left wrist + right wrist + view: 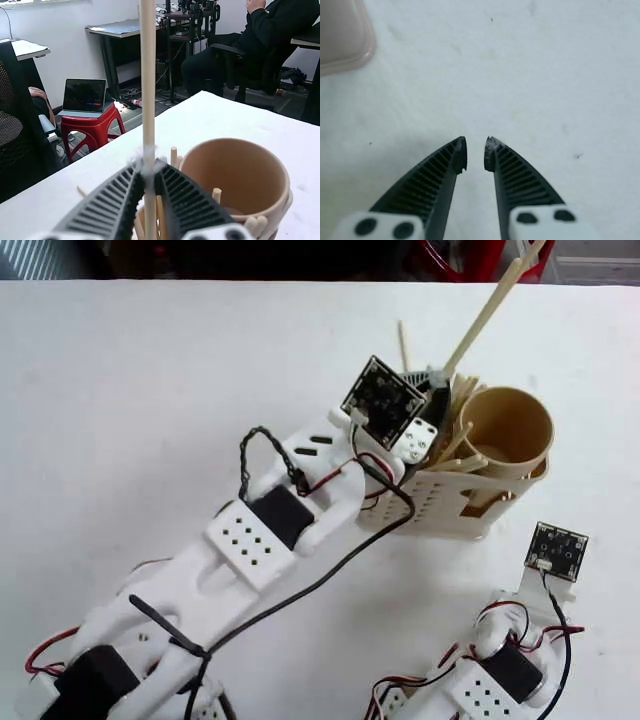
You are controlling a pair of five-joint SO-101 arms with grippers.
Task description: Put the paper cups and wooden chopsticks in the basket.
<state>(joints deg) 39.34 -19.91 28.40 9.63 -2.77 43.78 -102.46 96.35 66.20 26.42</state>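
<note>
A beige slotted basket (450,505) stands at the right middle of the white table. A tan paper cup (510,425) stands upright in it, beside several wooden chopsticks (455,440) leaning against its rim. My left gripper (435,375) hovers over the basket, shut on one long chopstick (490,310) that points up and away. In the left wrist view this chopstick (147,75) rises upright from the left gripper (149,172), with the cup (240,175) just beyond. My right gripper (476,150) hangs slightly open over bare table, holding nothing.
The right arm (500,670) sits at the near right, just in front of the basket. A rounded beige corner (342,37), probably the basket, lies ahead of the right gripper. A red stool (92,127), desks and chairs stand beyond the table's far edge.
</note>
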